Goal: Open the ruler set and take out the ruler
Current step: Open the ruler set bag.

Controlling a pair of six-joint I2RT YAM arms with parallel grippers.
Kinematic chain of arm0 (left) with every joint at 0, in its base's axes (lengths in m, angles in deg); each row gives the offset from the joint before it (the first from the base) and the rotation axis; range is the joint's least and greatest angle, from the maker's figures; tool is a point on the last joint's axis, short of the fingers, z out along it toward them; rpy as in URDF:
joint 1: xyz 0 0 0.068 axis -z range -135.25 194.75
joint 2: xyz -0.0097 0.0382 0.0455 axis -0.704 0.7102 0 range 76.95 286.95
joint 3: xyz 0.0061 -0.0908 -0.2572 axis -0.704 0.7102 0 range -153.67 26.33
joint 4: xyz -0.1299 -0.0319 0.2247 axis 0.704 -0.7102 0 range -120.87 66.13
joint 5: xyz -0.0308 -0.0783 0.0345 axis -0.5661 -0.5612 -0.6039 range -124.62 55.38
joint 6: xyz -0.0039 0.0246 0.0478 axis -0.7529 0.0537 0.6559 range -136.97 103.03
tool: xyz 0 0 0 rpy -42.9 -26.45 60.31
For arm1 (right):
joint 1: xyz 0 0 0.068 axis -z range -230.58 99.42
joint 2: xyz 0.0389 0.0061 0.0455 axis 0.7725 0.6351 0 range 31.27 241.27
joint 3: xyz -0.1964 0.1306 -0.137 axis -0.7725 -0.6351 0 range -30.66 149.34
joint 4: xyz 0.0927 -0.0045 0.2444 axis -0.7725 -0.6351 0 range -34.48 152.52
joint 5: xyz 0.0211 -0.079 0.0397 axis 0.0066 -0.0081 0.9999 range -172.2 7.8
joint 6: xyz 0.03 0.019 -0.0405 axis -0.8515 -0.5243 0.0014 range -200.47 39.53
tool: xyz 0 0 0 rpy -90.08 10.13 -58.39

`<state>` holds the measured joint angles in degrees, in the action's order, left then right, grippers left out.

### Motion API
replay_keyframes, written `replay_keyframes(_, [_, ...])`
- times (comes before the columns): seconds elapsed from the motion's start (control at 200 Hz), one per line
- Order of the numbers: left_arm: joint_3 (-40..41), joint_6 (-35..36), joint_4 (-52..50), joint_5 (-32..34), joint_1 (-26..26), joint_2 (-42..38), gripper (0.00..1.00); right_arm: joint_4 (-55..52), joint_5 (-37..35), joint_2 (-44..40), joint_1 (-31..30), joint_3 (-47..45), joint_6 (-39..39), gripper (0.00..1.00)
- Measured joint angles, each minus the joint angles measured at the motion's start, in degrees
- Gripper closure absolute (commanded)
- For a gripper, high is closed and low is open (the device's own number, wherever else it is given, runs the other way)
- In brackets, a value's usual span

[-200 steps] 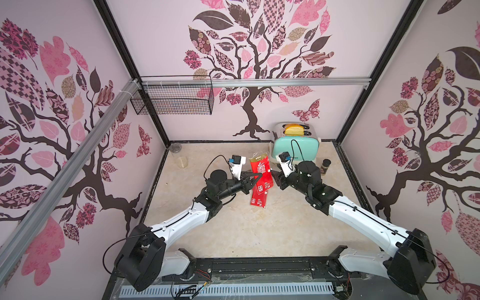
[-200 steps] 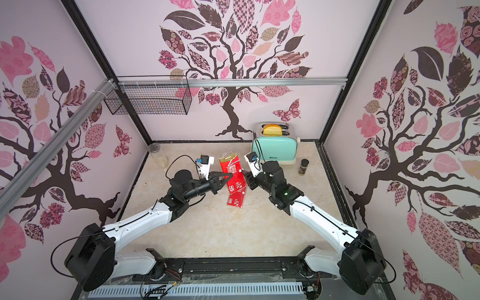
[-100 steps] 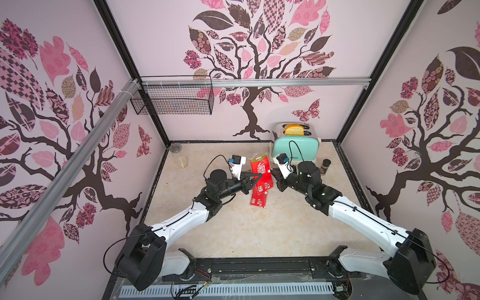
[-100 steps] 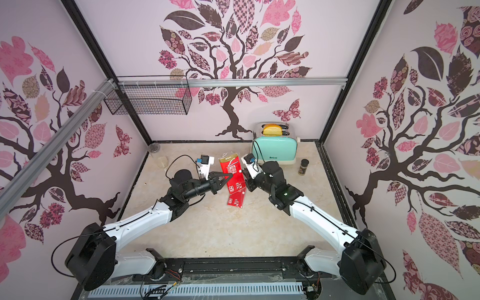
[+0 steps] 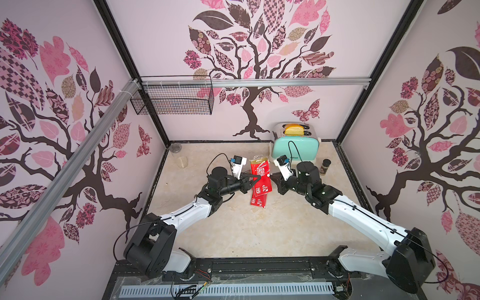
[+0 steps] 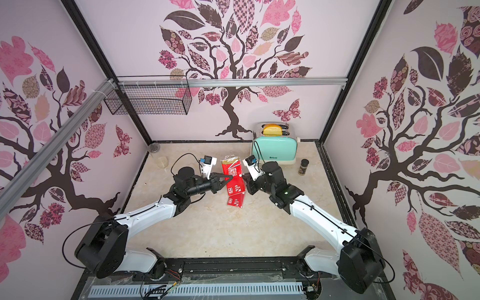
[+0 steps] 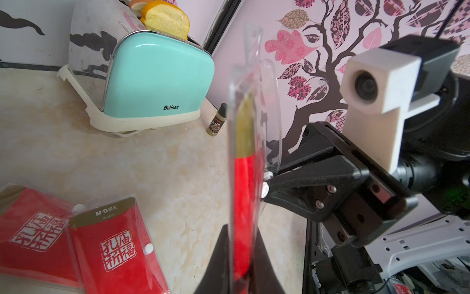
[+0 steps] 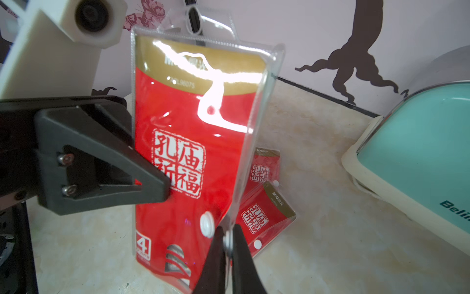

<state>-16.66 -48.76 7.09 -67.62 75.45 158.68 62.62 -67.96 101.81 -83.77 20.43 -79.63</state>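
Over mid-table, both top views: ruler set (image 5: 260, 170) (image 6: 232, 168) stands upright in the air between the two grippers, gold end up.
Top views, left gripper (image 5: 255, 178) (image 6: 228, 177): reaches in from the left, its fingers lying across the set's middle.
Top views, right gripper (image 5: 271, 176) (image 6: 242, 176): its tip sits at the set's right edge.
Top views, spare sets (image 5: 259, 200) (image 6: 235, 201): two red ones lie flat on the table (image 5: 233, 228), under the held one.
Top views, toaster (image 5: 294, 153): stands by the back wall, with a jar (image 5: 325, 166) beside it.
Left wrist view, ruler set (image 7: 244, 178): seen edge-on, with the clear flap bowing away from the red body.
Left wrist view, left gripper (image 7: 240, 236): one finger on each face, clamped on the set.
Left wrist view, right gripper (image 7: 265, 185): its tips are together on the flap's edge.
Right wrist view, ruler set (image 8: 193, 127): its front face shows, and the snap (image 8: 207, 224) sits on the body.
Right wrist view, right gripper (image 8: 227, 239): pinched tight on the flap beside the snap.
Right wrist view, left gripper (image 8: 162, 188): one finger is pressed on the front, the other hidden behind.
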Motion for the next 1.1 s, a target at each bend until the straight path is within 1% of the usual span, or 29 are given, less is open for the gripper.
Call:
replay_keyframes(0.05, [-0.22,0.48,-0.26,0.72,-0.33,0.87,0.63,-0.33,1.68,0.20,-0.07,0.00,-1.09,1.00])
replay_keyframes(0.175, [-0.63,0.15,-1.22,1.77,-0.76,2.62,0.54,-0.96,5.22,0.85,-0.15,0.00,-3.74,1.00])
replay_keyframes(0.355, [-0.94,1.25,-3.06,3.45,-0.76,2.71,0.38,-1.55,7.08,1.22,-0.15,0.00,-6.32,1.00])
replay_keyframes(0.465, [-0.94,2.73,-6.05,6.05,-0.76,1.81,0.34,-1.97,6.99,1.40,-0.15,0.00,-7.76,1.00])
replay_keyframes(0.58, [-0.94,4.61,-10.80,10.08,-0.79,-1.42,0.32,-2.54,6.58,2.16,-0.15,0.00,-9.22,1.00])
replay_keyframes(0.72, [-0.94,7.08,-15.91,14.56,-0.76,-6.99,0.33,-2.62,6.23,3.98,-0.15,0.00,-11.26,1.00])
replay_keyframes(0.76, [-0.94,7.65,-17.07,15.30,-0.74,-8.37,0.36,-2.60,6.25,4.59,-0.15,0.00,-11.87,1.00])
replay_keyframes(0.79, [-0.94,7.96,-17.75,15.93,-0.57,-9.31,0.43,-2.54,6.29,5.07,-0.15,0.02,-12.33,1.00])
replay_keyframes(0.86, [-1.01,8.61,-19.12,16.83,0.26,-10.82,0.69,-2.16,6.69,6.38,-0.15,0.02,-13.22,1.00])
replay_keyframes(0.91, [-1.40,9.77,-20.52,17.35,1.40,-11.32,0.82,-1.70,7.04,7.37,-0.15,0.02,-13.99,1.00])
replay_keyframes(0.965, [-2.19,10.05,-21.84,17.59,2.91,-11.21,0.91,-1.16,7.28,8.28,-0.15,0.02,-14.49,1.00])
replay_keyframes(1.03, [-3.39,10.58,-22.99,17.75,4.66,-10.58,0.98,-0.70,7.54,8.85,-0.15,0.02,-14.99,1.00])
replay_keyframes(1.05, [-3.69,10.93,-23.15,17.64,5.09,-10.34,1.00,-0.59,7.56,8.92,-0.15,0.02,-15.04,1.00])
replay_keyframes(1.1, [-4.68,10.88,-23.39,17.51,5.90,-9.25,1.00,-0.22,7.69,8.96,-0.15,0.02,-15.26,1.00])
